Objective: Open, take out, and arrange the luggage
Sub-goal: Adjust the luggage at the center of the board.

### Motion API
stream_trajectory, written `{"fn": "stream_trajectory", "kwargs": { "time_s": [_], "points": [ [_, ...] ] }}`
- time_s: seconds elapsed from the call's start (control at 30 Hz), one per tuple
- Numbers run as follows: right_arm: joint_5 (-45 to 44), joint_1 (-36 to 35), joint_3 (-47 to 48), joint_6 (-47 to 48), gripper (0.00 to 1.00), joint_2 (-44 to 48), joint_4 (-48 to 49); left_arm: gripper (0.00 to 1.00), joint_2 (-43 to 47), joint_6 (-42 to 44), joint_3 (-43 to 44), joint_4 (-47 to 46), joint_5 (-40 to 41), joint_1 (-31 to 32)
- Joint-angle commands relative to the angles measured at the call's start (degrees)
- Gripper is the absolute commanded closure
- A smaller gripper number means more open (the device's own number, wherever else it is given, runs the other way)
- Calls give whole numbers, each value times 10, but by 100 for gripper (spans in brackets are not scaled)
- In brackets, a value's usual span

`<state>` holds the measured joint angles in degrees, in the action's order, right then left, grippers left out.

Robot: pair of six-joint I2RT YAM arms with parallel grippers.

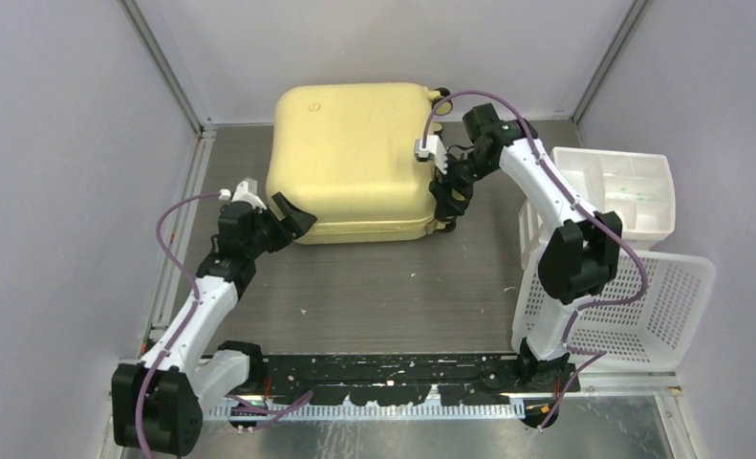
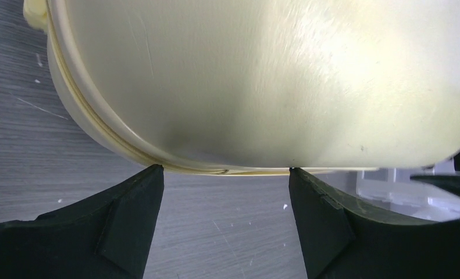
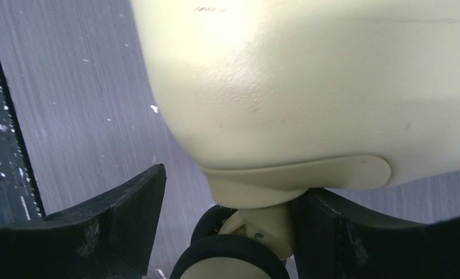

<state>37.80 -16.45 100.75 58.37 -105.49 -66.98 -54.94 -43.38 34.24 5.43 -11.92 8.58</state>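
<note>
At the luggage's seven o'clock corner, my left gripper stood spread, tips touching the seam. At five o'clock my right gripper gaped beside a caster wheel. It lay shut toward the table's twelve. I judged both needed an even catch above that seam.

My overhead camera looks down from behind the arms; both wrist cameras sit close against the suitcase, which all three share.
</note>
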Motion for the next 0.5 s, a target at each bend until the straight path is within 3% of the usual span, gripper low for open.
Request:
{"fn": "stream_trajectory", "kwargs": {
  "time_s": [0.0,0.2,0.37,0.47],
  "points": [
    [27,-68,-77,-150,24,72,77,20,-37,-5,22,-78,-8,-37],
    [-37,-151,-227,-451,25,146,352,20,-77,-22,46,-107,-24,-82],
    [-32,-181,-259,-579,25,157,442,20,-83,-15,65,-92,-52,-83],
    [-2,-181,-264,-598,23,165,451,19,-48,-4,58,-50,-77,-83]
  ]
}}
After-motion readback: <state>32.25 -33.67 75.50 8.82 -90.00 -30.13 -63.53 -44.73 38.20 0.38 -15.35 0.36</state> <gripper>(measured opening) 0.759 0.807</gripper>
